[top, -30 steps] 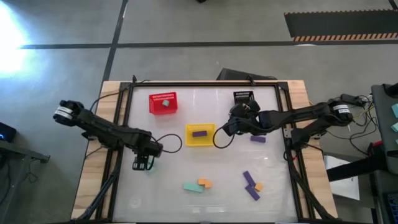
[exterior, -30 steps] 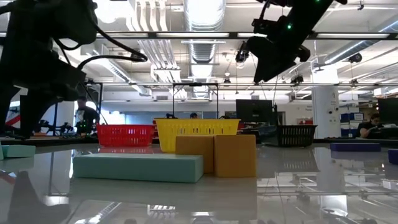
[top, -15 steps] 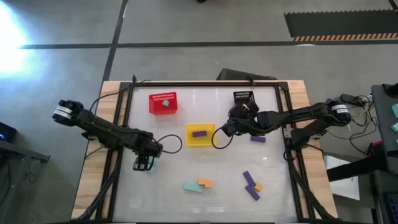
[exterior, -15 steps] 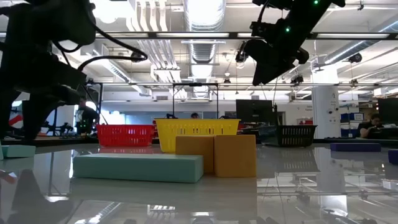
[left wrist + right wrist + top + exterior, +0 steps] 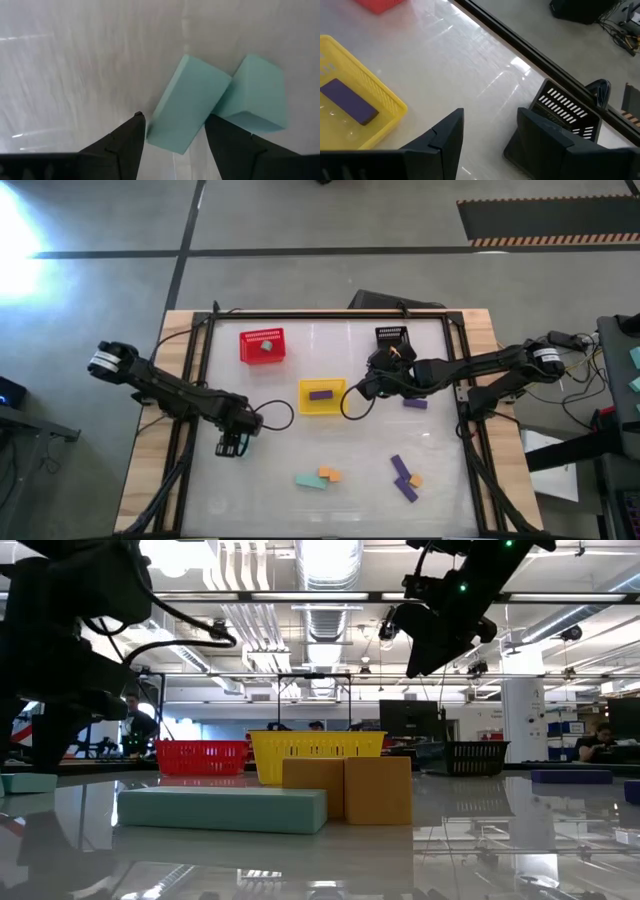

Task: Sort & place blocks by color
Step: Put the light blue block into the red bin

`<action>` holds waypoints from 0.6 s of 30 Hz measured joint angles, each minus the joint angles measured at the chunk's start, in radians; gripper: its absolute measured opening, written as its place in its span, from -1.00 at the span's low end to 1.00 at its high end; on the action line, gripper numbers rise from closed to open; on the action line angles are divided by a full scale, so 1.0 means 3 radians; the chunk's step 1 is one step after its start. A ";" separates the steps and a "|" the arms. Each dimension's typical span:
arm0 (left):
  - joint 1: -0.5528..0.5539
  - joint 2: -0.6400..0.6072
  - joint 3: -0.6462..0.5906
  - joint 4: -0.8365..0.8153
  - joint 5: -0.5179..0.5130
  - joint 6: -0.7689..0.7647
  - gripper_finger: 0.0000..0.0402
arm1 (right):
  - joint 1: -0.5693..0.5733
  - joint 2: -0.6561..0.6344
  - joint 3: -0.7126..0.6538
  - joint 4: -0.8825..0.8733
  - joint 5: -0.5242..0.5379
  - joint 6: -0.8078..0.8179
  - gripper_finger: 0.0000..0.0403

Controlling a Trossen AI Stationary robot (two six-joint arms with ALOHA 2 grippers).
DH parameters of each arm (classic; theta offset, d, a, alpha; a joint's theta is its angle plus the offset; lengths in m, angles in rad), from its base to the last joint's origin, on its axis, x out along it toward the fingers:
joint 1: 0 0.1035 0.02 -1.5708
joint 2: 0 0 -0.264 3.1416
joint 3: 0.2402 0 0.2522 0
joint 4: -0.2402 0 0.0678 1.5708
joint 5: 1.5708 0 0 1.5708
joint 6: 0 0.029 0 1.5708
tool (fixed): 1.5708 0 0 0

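your glossy white table (image 5: 330, 420) reflects ceiling lights; left of the yellow basket (image 5: 322, 397), the left gripper (image 5: 172, 142) straddles a teal block (image 5: 187, 102), fingers apart (right gripper (image 5: 487, 132) likewise spread, empty).

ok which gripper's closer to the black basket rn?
Right. The right gripper hangs open just beside the black basket, between it and the yellow basket. The left gripper is far across the table, open over two teal blocks.
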 joint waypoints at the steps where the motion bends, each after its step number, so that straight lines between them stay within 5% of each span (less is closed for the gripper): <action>1: -0.0001 0.0029 0.0000 0.0004 -0.0001 0.0000 -0.05 | 0.0006 0.0000 0.0000 0.0000 0.0000 0.0000 -0.14; 12: 0.0000 0.0166 0.0009 0.0011 -0.0029 -0.0004 -0.07 | 0.0021 0.0000 -0.0014 0.0000 -0.0005 -0.0001 -0.14; 18: 0.0001 0.0106 -0.0003 0.0012 -0.0093 -0.0034 -0.38 | 0.0021 0.0000 -0.0040 -0.0001 -0.0005 -0.0001 -0.14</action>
